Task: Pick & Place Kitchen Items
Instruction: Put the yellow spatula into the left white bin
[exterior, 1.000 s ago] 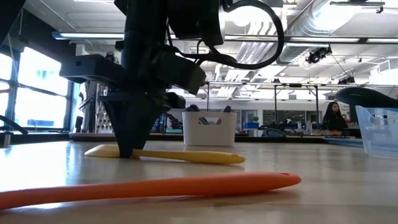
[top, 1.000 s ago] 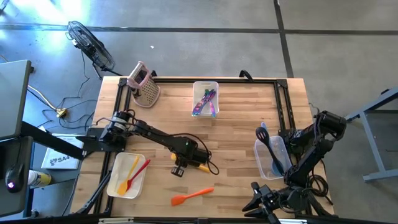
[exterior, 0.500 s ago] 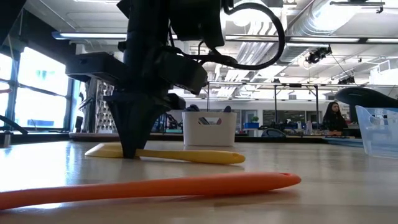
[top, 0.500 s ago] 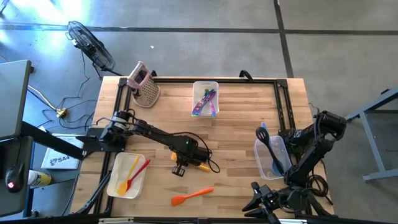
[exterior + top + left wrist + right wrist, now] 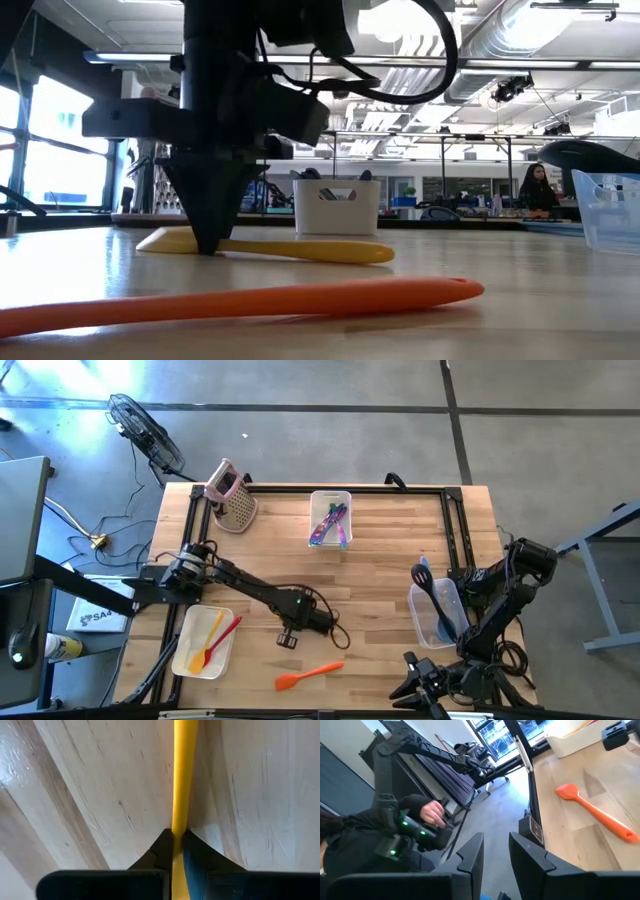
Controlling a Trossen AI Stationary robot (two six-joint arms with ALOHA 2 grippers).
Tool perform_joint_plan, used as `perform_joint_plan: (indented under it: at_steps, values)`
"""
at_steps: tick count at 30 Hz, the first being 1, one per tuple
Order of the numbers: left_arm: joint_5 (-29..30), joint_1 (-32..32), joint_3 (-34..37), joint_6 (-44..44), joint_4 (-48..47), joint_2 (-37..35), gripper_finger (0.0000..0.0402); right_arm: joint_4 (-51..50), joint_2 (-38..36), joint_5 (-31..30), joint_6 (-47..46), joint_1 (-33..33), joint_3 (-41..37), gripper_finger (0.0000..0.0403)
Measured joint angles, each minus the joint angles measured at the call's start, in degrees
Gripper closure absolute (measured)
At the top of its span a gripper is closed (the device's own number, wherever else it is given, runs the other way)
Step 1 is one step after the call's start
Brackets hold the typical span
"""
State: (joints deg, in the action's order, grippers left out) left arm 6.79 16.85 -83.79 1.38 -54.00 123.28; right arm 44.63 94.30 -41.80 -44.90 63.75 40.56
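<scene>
Now left end effector (image 5: 177, 842) pinches yellow utensil (image 5: 183, 775).

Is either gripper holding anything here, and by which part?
The left gripper is shut on the yellow utensil, pinching its slim handle as it lies on the table. The right gripper holds nothing.

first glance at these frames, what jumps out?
The left gripper at mid-table, shut on the yellow utensil, which lies flat on the wood. Next, the orange spatula lying alone near the front edge, and the pink grater standing at the back left corner. The right gripper waits over the front right of the table, holding nothing.
</scene>
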Motion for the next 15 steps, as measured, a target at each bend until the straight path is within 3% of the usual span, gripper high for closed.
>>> perform_joint_plan:
  at_steps: [15]
  values:
    - [7.59,5.19,-3.30,4.73,-5.51,0.48,0.0392,-0.79,0.00,0.24,-0.32,0.07,0.00,0.0319]
